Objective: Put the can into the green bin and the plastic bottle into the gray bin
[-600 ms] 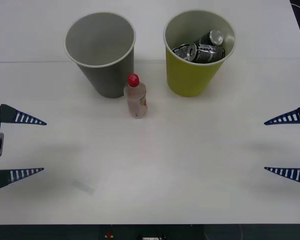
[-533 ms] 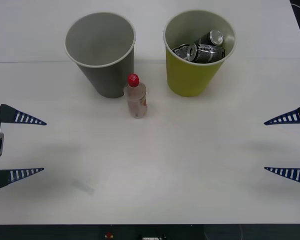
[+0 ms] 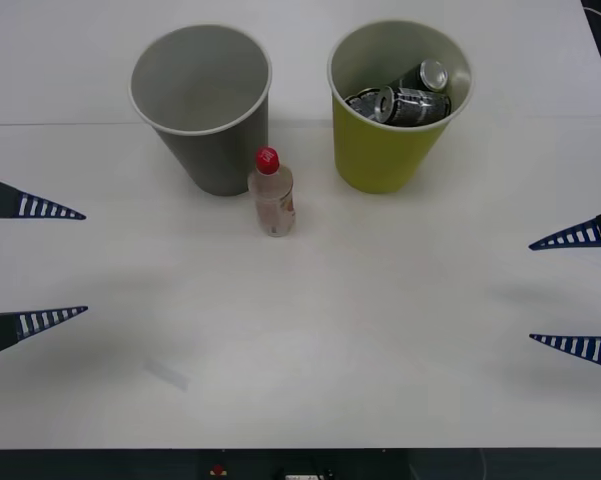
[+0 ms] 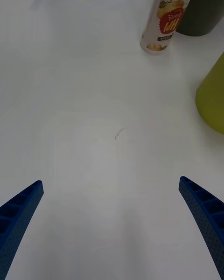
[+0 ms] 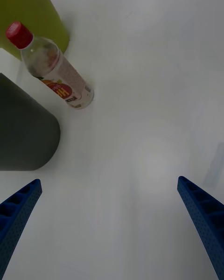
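Observation:
The plastic bottle (image 3: 272, 196) with a red cap stands upright on the white table, just in front of the gray bin (image 3: 202, 105) and left of the green bin (image 3: 397, 100). Inside the green bin lie crushed dark cans (image 3: 400, 97). The gray bin looks empty. My left gripper (image 3: 50, 265) is open at the table's left edge, well away from the bottle. My right gripper (image 3: 570, 292) is open at the right edge. The left wrist view has the bottle (image 5: 55, 70), gray bin (image 5: 23, 128) and green bin (image 5: 30, 9). In the right wrist view the bottle (image 4: 163, 21) stands beside the green bin (image 4: 213, 95).
The white table (image 3: 330, 330) stretches wide and bare between the two grippers. A seam runs across it behind the bins. A faint smudge (image 3: 167, 373) marks the near left surface.
My left gripper has risen a little, still open. The right gripper, bottle and bins have not moved.

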You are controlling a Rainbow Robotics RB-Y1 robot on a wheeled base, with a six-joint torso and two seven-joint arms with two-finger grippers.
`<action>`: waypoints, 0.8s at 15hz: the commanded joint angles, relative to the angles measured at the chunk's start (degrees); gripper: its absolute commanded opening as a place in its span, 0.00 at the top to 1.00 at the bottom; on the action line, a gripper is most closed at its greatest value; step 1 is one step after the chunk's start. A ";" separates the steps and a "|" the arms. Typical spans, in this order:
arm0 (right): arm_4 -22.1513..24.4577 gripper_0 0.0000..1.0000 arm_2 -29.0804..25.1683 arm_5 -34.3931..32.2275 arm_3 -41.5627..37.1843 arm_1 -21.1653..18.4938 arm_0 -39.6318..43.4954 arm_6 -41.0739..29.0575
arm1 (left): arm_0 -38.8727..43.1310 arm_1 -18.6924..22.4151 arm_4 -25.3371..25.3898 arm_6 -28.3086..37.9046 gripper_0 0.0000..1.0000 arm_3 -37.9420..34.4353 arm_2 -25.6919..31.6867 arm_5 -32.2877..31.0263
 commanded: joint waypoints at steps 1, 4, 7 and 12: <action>0.00 0.00 0.00 0.00 0.00 0.00 0.00 0.00 | 1.89 -0.01 0.53 1.17 0.00 -0.45 -0.08 2.45; 0.00 0.00 0.00 0.00 0.00 0.00 0.00 0.00 | 6.38 -0.01 0.62 7.32 0.00 -3.43 -0.08 6.94; 0.00 0.00 0.00 0.00 0.00 0.00 0.00 0.00 | 10.07 0.08 0.79 14.17 0.00 -6.25 -2.54 12.03; 0.00 0.00 0.00 0.00 0.00 0.00 0.00 0.00 | 12.00 0.43 2.20 21.56 0.00 -7.74 -11.07 23.37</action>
